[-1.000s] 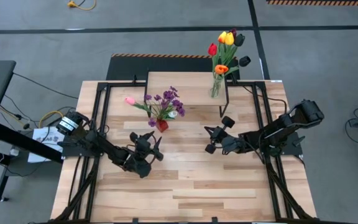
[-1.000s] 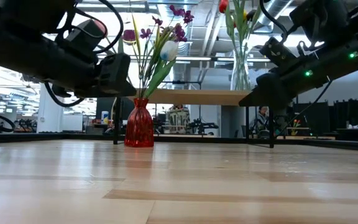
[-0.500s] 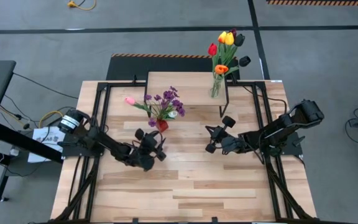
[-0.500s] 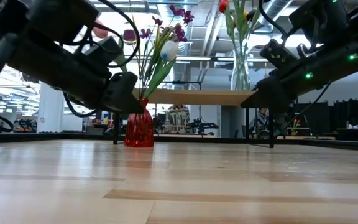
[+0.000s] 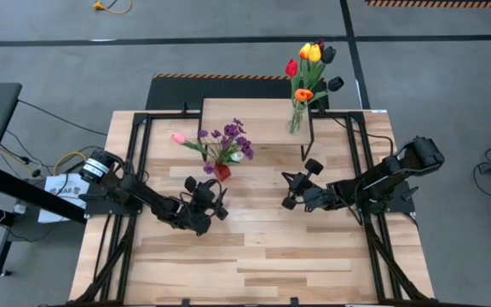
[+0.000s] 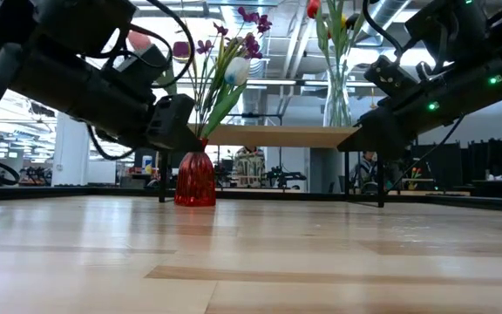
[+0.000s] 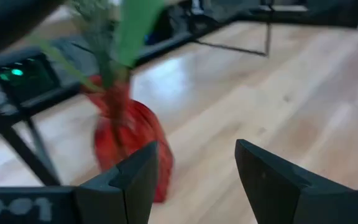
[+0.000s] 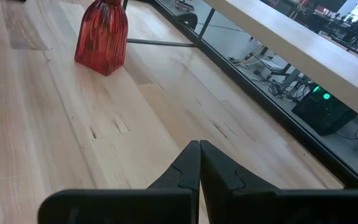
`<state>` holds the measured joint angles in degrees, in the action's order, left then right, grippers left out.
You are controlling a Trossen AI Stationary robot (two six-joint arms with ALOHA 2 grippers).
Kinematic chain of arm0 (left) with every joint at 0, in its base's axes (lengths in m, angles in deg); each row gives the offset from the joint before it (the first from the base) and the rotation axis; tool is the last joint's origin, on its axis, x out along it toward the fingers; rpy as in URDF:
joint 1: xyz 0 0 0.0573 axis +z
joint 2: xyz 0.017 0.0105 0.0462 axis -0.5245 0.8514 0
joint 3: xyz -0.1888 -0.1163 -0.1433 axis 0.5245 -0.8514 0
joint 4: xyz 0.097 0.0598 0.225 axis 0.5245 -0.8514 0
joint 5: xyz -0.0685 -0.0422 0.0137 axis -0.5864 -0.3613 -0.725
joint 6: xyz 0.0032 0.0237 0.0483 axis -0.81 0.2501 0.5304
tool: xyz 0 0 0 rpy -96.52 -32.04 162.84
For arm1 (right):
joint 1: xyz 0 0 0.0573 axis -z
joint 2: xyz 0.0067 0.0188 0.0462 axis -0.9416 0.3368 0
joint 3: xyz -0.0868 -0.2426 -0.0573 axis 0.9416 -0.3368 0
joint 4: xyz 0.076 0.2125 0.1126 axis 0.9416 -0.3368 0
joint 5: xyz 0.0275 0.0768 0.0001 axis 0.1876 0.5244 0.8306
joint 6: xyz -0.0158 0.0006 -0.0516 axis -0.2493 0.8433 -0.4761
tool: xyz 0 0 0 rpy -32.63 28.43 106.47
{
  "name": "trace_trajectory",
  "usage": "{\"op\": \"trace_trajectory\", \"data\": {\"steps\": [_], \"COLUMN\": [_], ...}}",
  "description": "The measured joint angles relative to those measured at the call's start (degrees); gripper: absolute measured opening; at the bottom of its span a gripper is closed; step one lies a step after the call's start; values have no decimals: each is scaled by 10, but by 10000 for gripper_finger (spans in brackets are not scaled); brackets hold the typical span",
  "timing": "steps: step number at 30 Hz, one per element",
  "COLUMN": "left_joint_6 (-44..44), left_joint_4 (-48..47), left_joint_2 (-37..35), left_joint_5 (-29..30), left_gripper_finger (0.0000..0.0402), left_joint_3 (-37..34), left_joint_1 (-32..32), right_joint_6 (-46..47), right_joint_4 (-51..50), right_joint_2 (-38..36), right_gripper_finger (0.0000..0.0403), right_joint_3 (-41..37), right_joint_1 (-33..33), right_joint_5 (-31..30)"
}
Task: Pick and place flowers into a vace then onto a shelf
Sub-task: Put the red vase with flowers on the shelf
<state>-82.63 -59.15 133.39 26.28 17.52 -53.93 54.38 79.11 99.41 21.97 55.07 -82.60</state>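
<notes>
Grey workshop floor surrounds a pale plank tabletop (image 5: 254,256) framed in black rails. At its far edge stands the shelf (image 5: 245,119), a low light-wood riser on thin black legs, already carrying a tall clear glass vase (image 5: 296,120) of red, yellow, orange and dark tulips (image 5: 309,64). Just in front of the shelf, on the tabletop, sits a small red ribbed glass vase (image 6: 195,177) holding purple sprigs with a pink and a white bloom (image 5: 225,141). It looks light but top-heavy and breakable, its glass likely slippery, so the bulbous body below the narrow neck seems the safest place to grip, keeping it upright. The left gripper (image 5: 212,199) hovers just beside this vase, its jaws parted to a moderate gap, holding nothing and apparently touching nothing. The right gripper (image 5: 289,190) waits mid-table, well apart from both vases, with jaws pressed together and empty.
</notes>
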Motion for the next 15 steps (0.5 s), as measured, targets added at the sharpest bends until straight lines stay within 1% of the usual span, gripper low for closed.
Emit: {"op": "trace_trajectory", "data": {"steps": [5, 8, 12, 15], "left_joint_6": [-30, -33, -33, -34], "left_joint_4": [0, 0, 0, 0], "left_joint_2": [0, 0, 0, 0], "left_joint_5": [87, 126, 135, 122], "left_gripper_finger": [203, 203, 203, 203], "left_joint_3": [0, 0, 0, 0], "left_joint_1": [-16, -21, -14, 1], "right_joint_6": [0, 0, 0, 0], "right_joint_4": [0, 0, -3, -4], "right_joint_2": [0, 0, 0, 0], "right_gripper_finger": [0, 0, 0, 0], "right_joint_3": [0, 0, 0, 0], "right_joint_1": [0, 0, 0, 0], "right_joint_5": [0, 0, 0, 0]}}
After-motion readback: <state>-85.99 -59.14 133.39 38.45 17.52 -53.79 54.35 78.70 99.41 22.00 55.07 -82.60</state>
